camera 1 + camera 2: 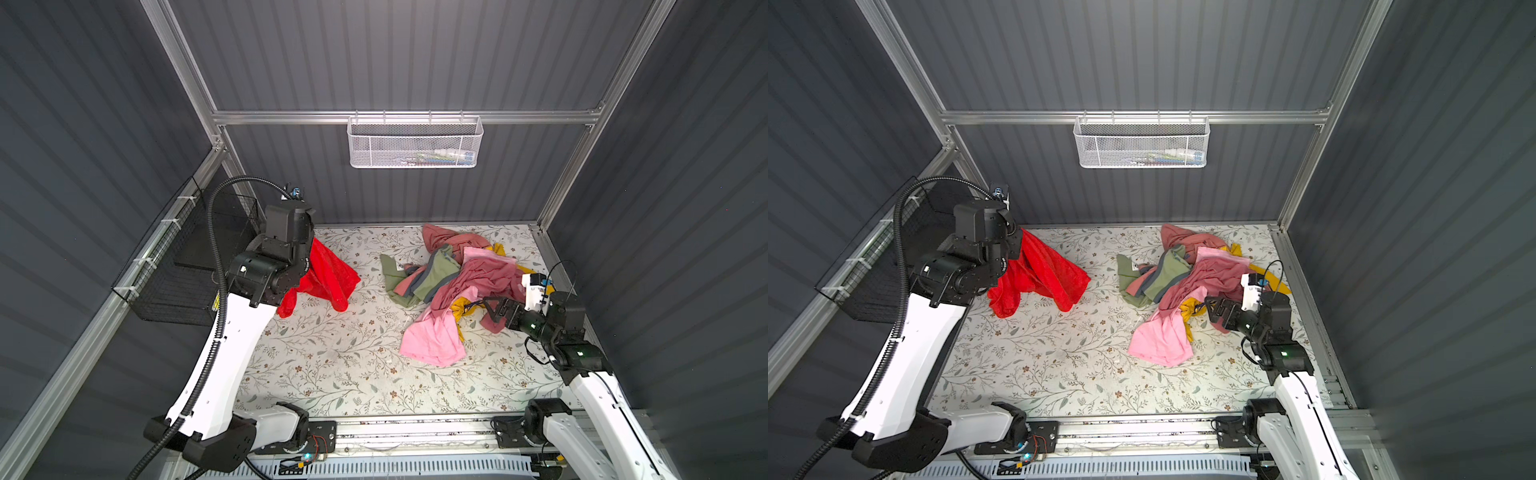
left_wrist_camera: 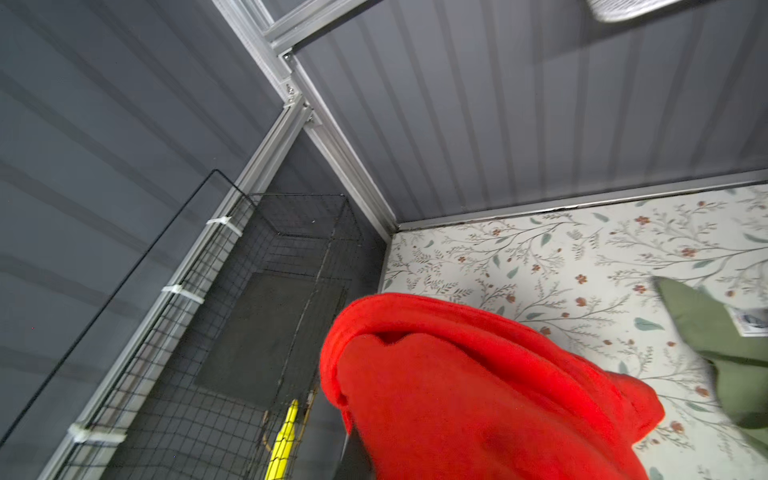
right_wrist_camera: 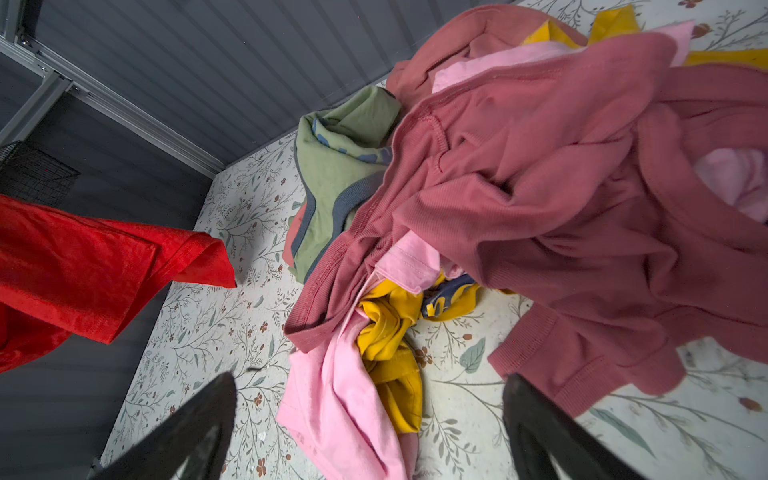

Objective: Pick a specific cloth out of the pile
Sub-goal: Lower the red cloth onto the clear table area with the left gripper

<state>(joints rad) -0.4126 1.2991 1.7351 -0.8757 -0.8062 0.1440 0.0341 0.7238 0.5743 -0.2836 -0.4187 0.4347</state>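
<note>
At the left edge of the worktop (image 1: 332, 374), the left end effector (image 1: 1016, 240) is pressed together on the top of the cloth (image 1: 328, 274), which hangs in red folds, well apart from the pile (image 1: 453, 286). I judge it light, soft and a little slippery, so a bunched fold holds better than one thin edge. On the right, the right end effector (image 1: 491, 309) stands spread and empty beside the pile.

Left arm (image 1: 232, 353) rising from lower left in both top views, wrist bent toward centre, left gripper (image 1: 1016, 243) clamped on the cloth (image 1: 1042, 274), right arm (image 1: 598, 399) low at lower right, right gripper (image 1: 489, 309) level, fingers (image 3: 195, 428) spread wide, empty
</note>
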